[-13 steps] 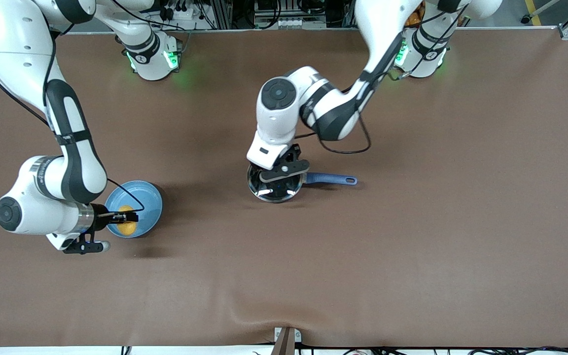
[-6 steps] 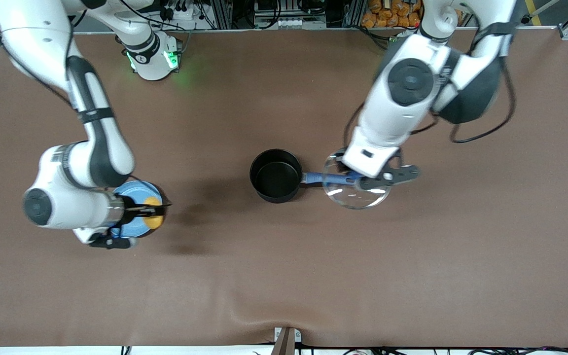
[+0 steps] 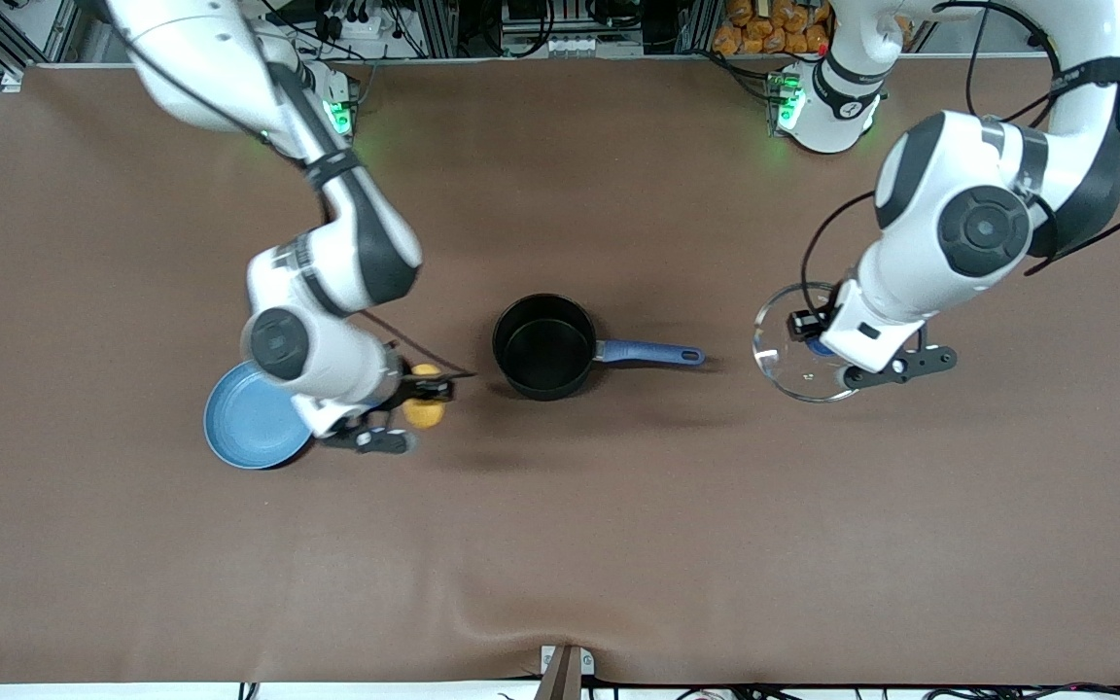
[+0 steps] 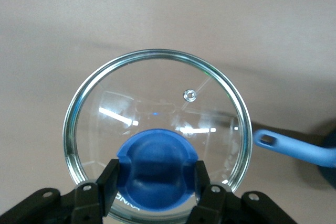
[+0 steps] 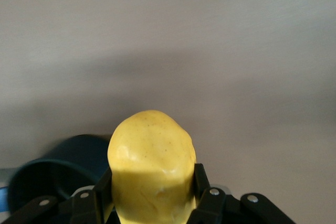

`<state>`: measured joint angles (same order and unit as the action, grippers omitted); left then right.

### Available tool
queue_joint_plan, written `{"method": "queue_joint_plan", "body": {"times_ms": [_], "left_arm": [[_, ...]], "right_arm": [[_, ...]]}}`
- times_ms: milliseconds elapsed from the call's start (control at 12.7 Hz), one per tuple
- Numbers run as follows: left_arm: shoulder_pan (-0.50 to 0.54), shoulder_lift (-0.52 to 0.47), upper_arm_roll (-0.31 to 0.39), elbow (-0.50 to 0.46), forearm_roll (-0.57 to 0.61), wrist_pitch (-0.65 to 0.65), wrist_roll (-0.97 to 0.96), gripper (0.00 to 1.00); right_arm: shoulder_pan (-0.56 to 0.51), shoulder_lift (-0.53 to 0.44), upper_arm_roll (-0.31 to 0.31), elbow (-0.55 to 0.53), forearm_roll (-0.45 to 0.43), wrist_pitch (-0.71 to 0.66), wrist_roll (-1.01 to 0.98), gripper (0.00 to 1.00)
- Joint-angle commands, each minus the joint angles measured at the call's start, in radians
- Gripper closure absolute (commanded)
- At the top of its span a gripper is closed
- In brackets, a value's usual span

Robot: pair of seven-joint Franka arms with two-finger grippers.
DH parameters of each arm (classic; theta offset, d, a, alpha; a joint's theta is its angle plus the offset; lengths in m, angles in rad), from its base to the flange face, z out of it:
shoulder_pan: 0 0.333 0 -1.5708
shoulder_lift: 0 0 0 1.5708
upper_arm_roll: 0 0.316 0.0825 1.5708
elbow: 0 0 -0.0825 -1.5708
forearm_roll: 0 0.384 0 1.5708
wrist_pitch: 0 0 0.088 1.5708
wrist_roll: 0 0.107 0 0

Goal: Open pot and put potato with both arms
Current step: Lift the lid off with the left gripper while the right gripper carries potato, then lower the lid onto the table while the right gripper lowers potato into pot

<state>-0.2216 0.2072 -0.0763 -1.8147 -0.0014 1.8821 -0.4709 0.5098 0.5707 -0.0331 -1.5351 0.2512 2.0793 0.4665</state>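
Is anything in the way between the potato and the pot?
Nothing visible. The right hand holds the potato over bare table beside the open pot. The left hand holds the lid off toward the left arm's end.

Even overhead light; soft shadows on table (image 3: 618,544); glare streaks on lid (image 4: 157,114).

The small black round saucepan with a long blue handle (image 3: 542,346) stood mid-table, open. The flat light-blue plate (image 3: 251,428) lay toward the right arm's end from it, slightly nearer the front camera; the right gripper (image 3: 424,394) held the oval yellow potato (image 3: 423,409) between them over the brown table (image 3: 560,544). The left gripper (image 3: 818,335) held the clear glass lid (image 3: 788,340) toward the left arm's end, past the handle's tip
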Motion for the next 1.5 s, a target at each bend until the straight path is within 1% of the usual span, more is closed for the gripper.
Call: {"method": "queue_joint_plan", "body": {"times_ms": [0,79,158,394,552,630,709,1024,1261,1339,1418], "left_arm": [[0.046,-0.068,-0.014,-0.211,-0.008,0.199,0.095,1.00],[0.056,-0.052,-0.014,-0.235,-0.009,0.245,0.160,1.00],[0.067,-0.025,-0.014,-0.253,-0.008,0.280,0.182,1.00],[0.068,0.015,-0.013,-0.334,0.000,0.429,0.204,1.00],[0.080,0.043,-0.011,-0.385,0.000,0.546,0.247,1.00],[0.106,0.049,-0.013,-0.412,0.001,0.601,0.276,1.00],[0.123,0.057,-0.011,-0.426,0.000,0.627,0.320,1.00],[0.202,0.069,-0.014,-0.442,0.001,0.641,0.416,1.00],[0.202,0.075,-0.014,-0.445,0.001,0.641,0.417,1.00],[0.197,0.078,-0.014,-0.442,0.001,0.641,0.417,0.86],[0.196,0.083,-0.014,-0.440,0.000,0.641,0.417,0.53]], "right_arm": [[0.100,-0.011,-0.016,-0.039,0.000,0.074,0.093,0.73],[0.128,-0.009,-0.018,-0.051,-0.003,0.096,0.113,0.73],[0.159,-0.006,-0.018,-0.065,-0.003,0.120,0.127,0.73],[0.228,-0.003,-0.021,-0.135,-0.004,0.217,0.158,0.73],[0.263,0.026,-0.022,-0.140,-0.006,0.272,0.198,0.73],[0.274,0.040,-0.022,-0.140,-0.007,0.298,0.208,0.73],[0.282,0.060,-0.022,-0.140,-0.015,0.327,0.218,0.73],[0.294,0.116,-0.022,-0.138,-0.050,0.393,0.253,0.74],[0.292,0.130,-0.022,-0.135,-0.059,0.394,0.270,0.74],[0.294,0.135,-0.022,-0.132,-0.061,0.397,0.283,0.74],[0.302,0.140,-0.022,-0.131,-0.061,0.401,0.284,0.74]]}}
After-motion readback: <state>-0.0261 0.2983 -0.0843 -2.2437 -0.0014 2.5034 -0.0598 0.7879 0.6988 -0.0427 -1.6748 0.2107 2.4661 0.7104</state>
